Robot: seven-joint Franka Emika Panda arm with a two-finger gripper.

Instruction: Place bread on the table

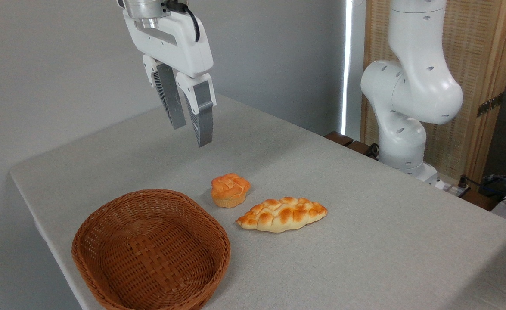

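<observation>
Basket (151, 252) nearest; bread (282, 214) lies left-right, tilted.

Soft, even, sharp light; a bright strip glares beside the wall.

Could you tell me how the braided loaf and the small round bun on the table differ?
The braided loaf is long with pointed ends; the round bun is compact and taller. The loaf lies right of the bun, which sits nearer the wicker basket. Both are golden-orange and rest on the table.
</observation>
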